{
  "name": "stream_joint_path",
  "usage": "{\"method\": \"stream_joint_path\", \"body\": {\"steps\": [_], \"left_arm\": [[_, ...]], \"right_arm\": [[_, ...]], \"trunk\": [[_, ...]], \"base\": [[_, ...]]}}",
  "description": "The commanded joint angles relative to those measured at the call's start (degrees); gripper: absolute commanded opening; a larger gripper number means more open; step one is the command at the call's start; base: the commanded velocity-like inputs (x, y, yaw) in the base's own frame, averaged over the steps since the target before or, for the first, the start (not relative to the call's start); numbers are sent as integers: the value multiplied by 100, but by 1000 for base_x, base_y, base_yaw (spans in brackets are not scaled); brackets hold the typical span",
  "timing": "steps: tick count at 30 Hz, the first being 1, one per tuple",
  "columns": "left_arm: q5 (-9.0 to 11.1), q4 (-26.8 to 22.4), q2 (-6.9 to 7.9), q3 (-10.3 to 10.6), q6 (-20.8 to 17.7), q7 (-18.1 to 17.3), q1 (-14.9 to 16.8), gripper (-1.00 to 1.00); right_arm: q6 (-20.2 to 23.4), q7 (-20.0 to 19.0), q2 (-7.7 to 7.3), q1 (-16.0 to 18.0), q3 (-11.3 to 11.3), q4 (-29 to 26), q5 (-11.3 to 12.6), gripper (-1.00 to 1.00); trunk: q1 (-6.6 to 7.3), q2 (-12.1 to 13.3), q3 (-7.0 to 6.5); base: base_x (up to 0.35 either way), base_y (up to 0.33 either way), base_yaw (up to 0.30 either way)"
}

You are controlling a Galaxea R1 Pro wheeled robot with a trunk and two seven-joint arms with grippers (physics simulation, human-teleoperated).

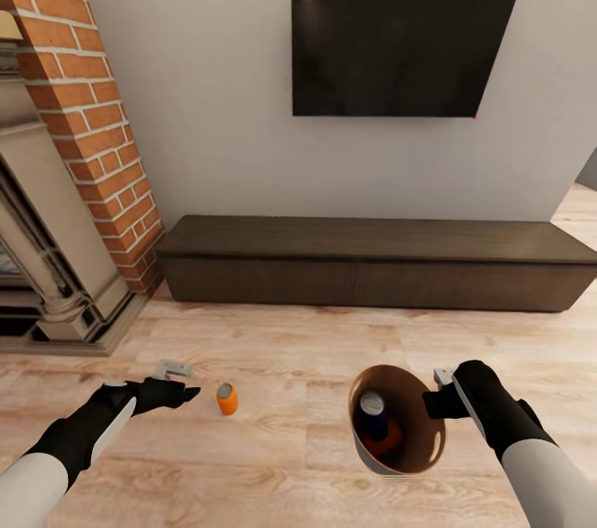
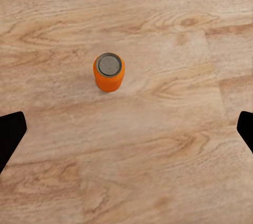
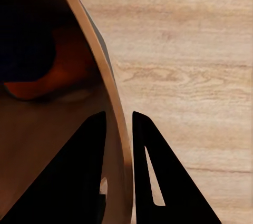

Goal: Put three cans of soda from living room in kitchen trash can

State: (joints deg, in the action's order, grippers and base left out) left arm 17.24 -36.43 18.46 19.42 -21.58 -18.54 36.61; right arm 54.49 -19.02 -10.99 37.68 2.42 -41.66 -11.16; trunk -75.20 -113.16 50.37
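On the wood floor (image 1: 290, 362) from the head: orange can (image 1: 227, 399) upright just ahead of the left gripper (image 1: 178, 383); trash can (image 1: 414, 445) pinched at its rim by the right gripper (image 1: 441, 395), blue can (image 1: 373, 414) inside.

Left wrist: fingertips (image 2: 11, 132) wide apart, orange can (image 2: 109, 72) beyond and between them, untouched.

Right wrist: fingers (image 3: 89, 171) clamped either side of the trash can's (image 3: 63, 145) wall, orange and dark cans inside.

wood floor (image 1: 298, 346), upright orange can (image 1: 227, 399)
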Motion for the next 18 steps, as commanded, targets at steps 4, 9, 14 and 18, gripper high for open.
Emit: {"method": "stream_joint_path", "body": {"steps": [4,9,14,18], "left_arm": [[-1,4,0,0,0,0,-2,100],[-5,4,-25,0,-50,-2,2,100],[-6,53,-292,6,-321,19,11,100],[5,284,-771,-8,-1151,511,255,100]], "right_arm": [[21,-13,1,3,-2,0,77,-100],[28,-7,3,3,-14,-3,60,-100],[36,-6,8,3,-21,-8,52,-100],[199,-5,9,3,-14,-14,46,-100]], "trunk": [[0,0,-1],[0,0,-1],[0,0,-1],[0,0,-1]], "base": [[286,133,0],[307,120,0],[313,116,0],[314,117,0]]}}
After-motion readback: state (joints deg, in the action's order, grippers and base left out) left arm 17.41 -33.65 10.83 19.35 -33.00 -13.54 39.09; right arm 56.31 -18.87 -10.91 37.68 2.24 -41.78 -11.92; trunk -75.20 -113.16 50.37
